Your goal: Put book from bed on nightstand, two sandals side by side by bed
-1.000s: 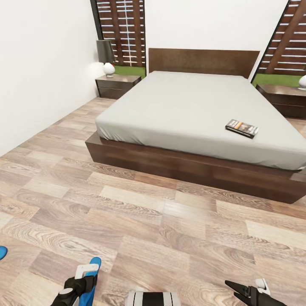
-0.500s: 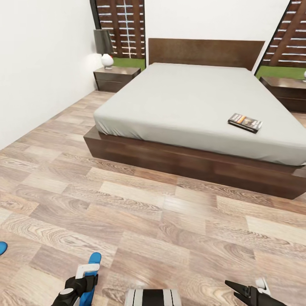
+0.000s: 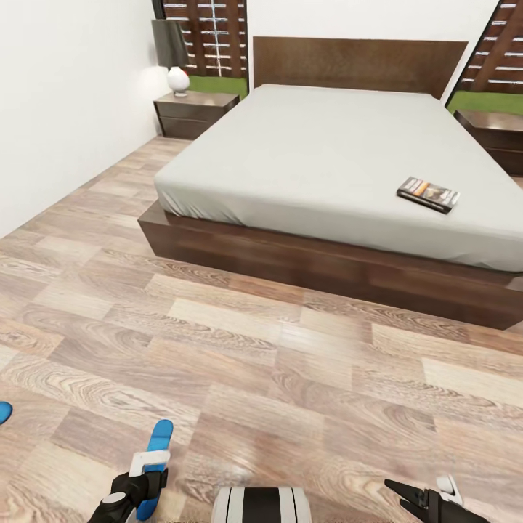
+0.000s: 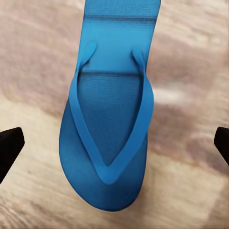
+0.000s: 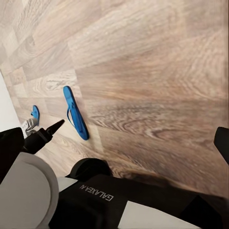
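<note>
The book (image 3: 428, 194) lies flat near the foot-side right corner of the grey bed (image 3: 327, 152). One nightstand (image 3: 193, 113) stands left of the headboard, another nightstand (image 3: 498, 129) at the right edge. A blue sandal (image 3: 157, 457) lies on the wood floor close in front of me, also seen as the sandal (image 4: 110, 124) and the sandal (image 5: 75, 113). My left gripper (image 3: 147, 473) hovers over it, open, fingers (image 4: 9, 147) wide on either side. The second sandal (image 3: 2, 412) peeks in at the left edge. My right gripper (image 3: 428, 495) is open and holds nothing.
A white wall (image 3: 65, 109) runs along the left side, leaving a floor strip beside the bed. A lamp (image 3: 171, 54) stands on the left nightstand. Wood floor (image 3: 276, 363) stretches between me and the bed's dark frame (image 3: 290, 258).
The whole picture has shifted: bed, floor and both sandals slid upward in view, so the camera moved. Both arms hold the same place in the picture.
</note>
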You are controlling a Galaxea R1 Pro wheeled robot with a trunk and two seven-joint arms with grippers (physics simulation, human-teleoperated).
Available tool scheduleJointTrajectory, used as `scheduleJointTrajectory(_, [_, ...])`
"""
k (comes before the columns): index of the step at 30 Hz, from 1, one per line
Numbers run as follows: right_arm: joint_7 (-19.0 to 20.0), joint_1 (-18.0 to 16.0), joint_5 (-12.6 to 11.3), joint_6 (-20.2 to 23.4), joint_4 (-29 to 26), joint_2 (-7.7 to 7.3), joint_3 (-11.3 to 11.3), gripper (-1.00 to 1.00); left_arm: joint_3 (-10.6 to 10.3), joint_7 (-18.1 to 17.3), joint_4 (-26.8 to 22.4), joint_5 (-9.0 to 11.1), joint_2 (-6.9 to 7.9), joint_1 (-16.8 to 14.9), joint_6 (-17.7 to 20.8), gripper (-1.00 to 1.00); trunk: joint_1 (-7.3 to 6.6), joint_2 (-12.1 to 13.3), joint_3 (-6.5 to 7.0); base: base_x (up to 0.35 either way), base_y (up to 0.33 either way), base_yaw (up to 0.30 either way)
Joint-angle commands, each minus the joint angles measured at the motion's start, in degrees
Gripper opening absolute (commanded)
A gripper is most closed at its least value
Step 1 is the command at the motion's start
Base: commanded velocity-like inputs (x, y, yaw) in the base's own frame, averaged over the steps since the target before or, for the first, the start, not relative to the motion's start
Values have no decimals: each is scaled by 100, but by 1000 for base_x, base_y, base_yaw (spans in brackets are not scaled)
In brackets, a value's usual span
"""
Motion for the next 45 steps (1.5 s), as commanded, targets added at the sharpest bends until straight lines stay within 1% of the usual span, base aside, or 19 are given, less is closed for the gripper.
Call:
scheduleJointTrajectory(1, [6,-2,-18,33,0,0,-3,100,3,10,-12,-1,-1,1,33,100,1,-3,-27,0,0,0])
scheduleJointTrajectory(24, [6,-3,-19,33,0,-1,-4,100,3,10,-12,-1,-1,1,33,100,61,-34,-536,0,0,0])
scheduleJointTrajectory(35, [6,-1,-19,33,0,0,-2,100,10,14,-12,-1,-1,1,25,100,61,-34,-536,2,0,0])
scheduleJointTrajectory(41, [6,-4,-19,33,0,-2,-5,100,16,17,-12,6,2,1,20,100,61,-34,-536,192,0,0])
scheduleJointTrajectory(45, [6,-3,-20,33,-1,-4,-5,100,13,19,-12,7,0,1,17,100,61,-34,-536,62,0,0])
